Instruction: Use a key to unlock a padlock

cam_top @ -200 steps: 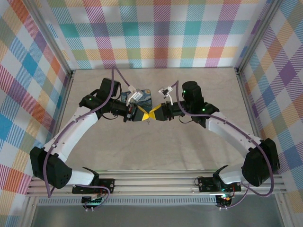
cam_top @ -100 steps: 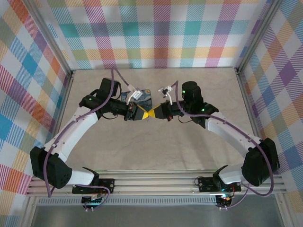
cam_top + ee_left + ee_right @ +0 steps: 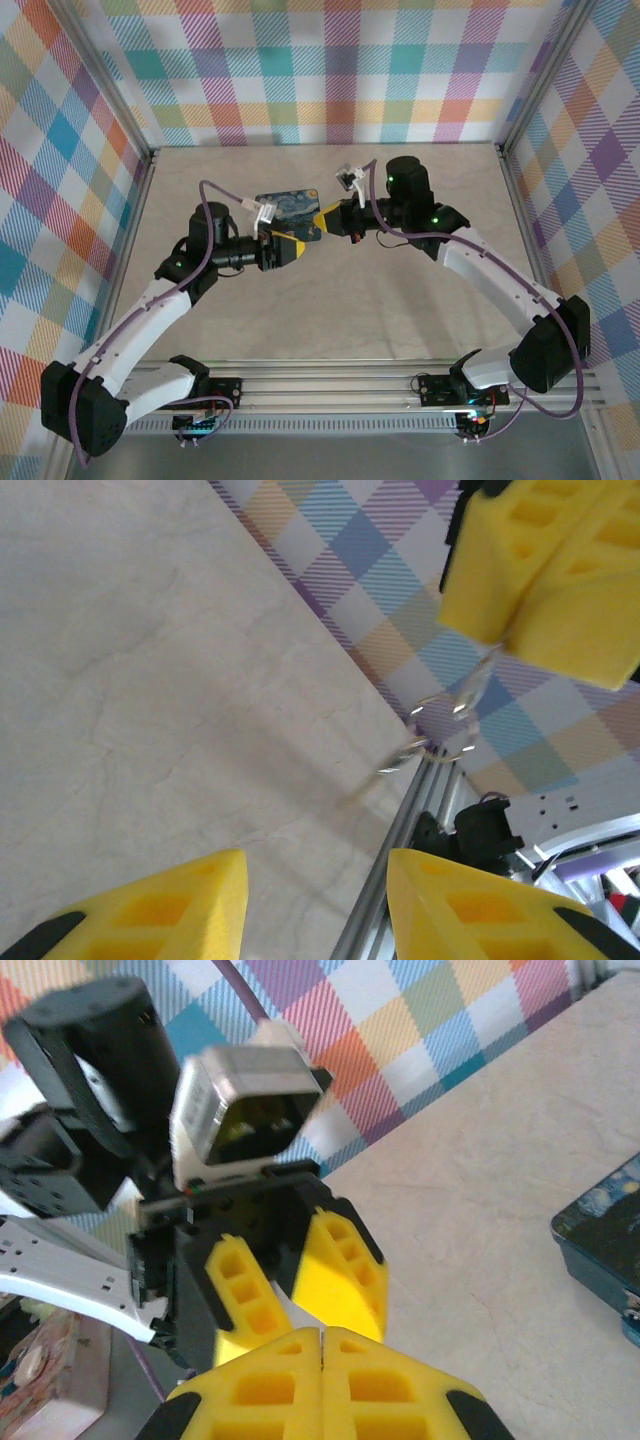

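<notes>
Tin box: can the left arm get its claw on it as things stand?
Probably yes. The left claw hangs open high above the table, well clear of the tin box, nothing between them; the shut right claw, also high up, might crowd it.

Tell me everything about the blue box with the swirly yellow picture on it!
The box is a flat rectangular tin. Its dark blue lid is painted with yellow swirls like a starry night; its side wall looks teal. It looks shut. It lies flat on the beige table, toward the back middle. The left gripper is high above the table and so is the right gripper, shut on silvery rings; neither touches the box.
</notes>
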`<state>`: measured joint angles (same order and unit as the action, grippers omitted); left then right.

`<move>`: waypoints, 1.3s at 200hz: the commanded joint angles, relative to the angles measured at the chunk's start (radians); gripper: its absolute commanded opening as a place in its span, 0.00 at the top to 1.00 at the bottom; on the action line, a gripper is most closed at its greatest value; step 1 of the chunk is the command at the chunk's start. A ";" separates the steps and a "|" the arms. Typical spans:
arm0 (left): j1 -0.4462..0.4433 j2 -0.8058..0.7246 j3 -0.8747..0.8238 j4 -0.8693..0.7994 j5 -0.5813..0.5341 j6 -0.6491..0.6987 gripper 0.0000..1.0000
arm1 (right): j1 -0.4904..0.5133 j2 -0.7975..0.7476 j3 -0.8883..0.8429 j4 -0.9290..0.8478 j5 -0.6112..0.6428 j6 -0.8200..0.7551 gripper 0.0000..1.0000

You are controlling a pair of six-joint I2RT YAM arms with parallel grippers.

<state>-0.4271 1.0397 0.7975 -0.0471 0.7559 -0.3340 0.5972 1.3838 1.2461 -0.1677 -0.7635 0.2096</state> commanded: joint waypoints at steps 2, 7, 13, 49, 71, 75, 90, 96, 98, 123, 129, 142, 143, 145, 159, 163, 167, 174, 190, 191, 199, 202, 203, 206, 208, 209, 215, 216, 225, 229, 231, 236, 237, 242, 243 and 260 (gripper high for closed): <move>0.004 -0.024 -0.089 0.362 -0.003 -0.190 0.59 | 0.002 0.031 0.045 -0.049 -0.095 -0.055 1.00; 0.004 -0.021 -0.108 0.415 -0.003 -0.219 0.60 | 0.002 0.036 0.051 -0.051 -0.105 -0.056 1.00; 0.004 -0.014 -0.128 0.481 0.001 -0.256 0.60 | 0.003 0.041 0.057 -0.055 -0.112 -0.058 1.00; 0.003 0.007 -0.172 0.697 0.015 -0.366 0.63 | 0.003 0.064 0.067 -0.056 -0.155 -0.055 1.00; 0.003 0.002 -0.167 0.707 0.038 -0.365 0.64 | 0.003 0.073 0.066 -0.065 -0.154 -0.056 1.00; 0.002 0.002 -0.166 0.705 0.040 -0.364 0.64 | 0.003 0.073 0.066 -0.064 -0.154 -0.056 1.00; 0.002 0.002 -0.165 0.699 0.045 -0.360 0.64 | 0.003 0.075 0.065 -0.063 -0.153 -0.056 1.00; 0.003 0.001 -0.167 0.699 0.043 -0.360 0.63 | 0.002 0.075 0.065 -0.062 -0.153 -0.056 1.00; 0.003 0.001 -0.167 0.700 0.042 -0.361 0.63 | 0.003 0.076 0.065 -0.062 -0.153 -0.056 1.00; 0.002 -0.002 -0.170 0.707 0.029 -0.371 0.62 | 0.001 0.075 0.067 -0.072 -0.139 -0.064 1.00; 0.002 -0.005 -0.169 0.700 0.025 -0.370 0.62 | 0.001 0.075 0.067 -0.075 -0.134 -0.066 1.00; 0.003 -0.016 -0.169 0.686 0.006 -0.367 0.62 | 0.000 0.072 0.066 -0.082 -0.127 -0.072 1.00; 0.003 -0.017 -0.169 0.685 0.005 -0.367 0.62 | 0.001 0.071 0.066 -0.082 -0.128 -0.073 1.00; 0.003 -0.018 -0.169 0.683 0.002 -0.366 0.62 | 0.001 0.071 0.065 -0.084 -0.127 -0.074 1.00; 0.007 -0.026 -0.180 0.699 -0.013 -0.383 0.62 | 0.000 0.065 0.059 -0.085 -0.122 -0.075 1.00; 0.009 -0.028 -0.184 0.714 -0.014 -0.394 0.61 | 0.001 0.063 0.057 -0.085 -0.121 -0.076 1.00; 0.009 -0.026 -0.189 0.729 -0.011 -0.405 0.61 | 0.001 0.061 0.055 -0.083 -0.119 -0.076 1.00; 0.010 -0.023 -0.193 0.757 -0.006 -0.423 0.60 | 0.001 0.057 0.051 -0.080 -0.120 -0.075 1.00; 0.009 -0.002 -0.191 0.810 0.022 -0.458 0.59 | 0.001 0.051 0.040 -0.068 -0.121 -0.071 1.00; 0.009 -0.001 -0.191 0.813 0.023 -0.461 0.59 | 0.001 0.051 0.039 -0.067 -0.121 -0.070 1.00; 0.008 0.009 -0.192 0.833 0.036 -0.474 0.59 | 0.001 0.049 0.035 -0.061 -0.124 -0.067 1.00; 0.007 0.013 -0.190 0.837 0.040 -0.477 0.59 | 0.001 0.049 0.035 -0.061 -0.126 -0.066 1.00; 0.007 0.013 -0.190 0.839 0.041 -0.477 0.59 | 0.001 0.049 0.035 -0.059 -0.125 -0.066 1.00; 0.004 0.016 -0.189 0.841 0.044 -0.477 0.59 | 0.001 0.048 0.035 -0.058 -0.127 -0.065 1.00; 0.003 0.018 -0.188 0.842 0.046 -0.478 0.59 | 0.001 0.049 0.035 -0.058 -0.127 -0.065 1.00; 0.002 0.019 -0.187 0.843 0.047 -0.478 0.59 | 0.001 0.049 0.034 -0.058 -0.127 -0.065 1.00; -0.003 0.025 -0.184 0.844 0.054 -0.476 0.59 | 0.001 0.049 0.033 -0.055 -0.128 -0.063 1.00; -0.003 0.026 -0.184 0.844 0.055 -0.477 0.59 | 0.001 0.050 0.033 -0.054 -0.129 -0.062 1.00; -0.013 0.034 -0.180 0.845 0.063 -0.476 0.59 | 0.001 0.050 0.032 -0.050 -0.129 -0.061 1.00; -0.016 0.040 -0.179 0.846 0.066 -0.475 0.59 | 0.001 0.049 0.033 -0.046 -0.128 -0.059 1.00; -0.019 0.042 -0.177 0.845 0.065 -0.476 0.59 | 0.001 0.047 0.031 -0.045 -0.129 -0.059 1.00; -0.023 0.049 -0.176 0.845 0.068 -0.476 0.59 | 0.001 0.047 0.031 -0.040 -0.129 -0.056 1.00; -0.024 0.050 -0.176 0.845 0.068 -0.475 0.59 | 0.001 0.047 0.030 -0.040 -0.128 -0.056 1.00; -0.029 0.056 -0.176 0.845 0.068 -0.473 0.59 | 0.001 0.046 0.029 -0.038 -0.128 -0.055 1.00; -0.030 0.057 -0.176 0.846 0.068 -0.474 0.59 | 0.001 0.046 0.029 -0.037 -0.128 -0.056 1.00; -0.036 0.074 -0.178 0.835 0.063 -0.464 0.60 | 0.000 0.043 0.029 -0.032 -0.127 -0.052 1.00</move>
<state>-0.4461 1.0954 0.6109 0.7399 0.7956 -0.7975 0.5934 1.4452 1.2881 -0.2256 -0.8795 0.1669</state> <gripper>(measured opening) 0.409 0.052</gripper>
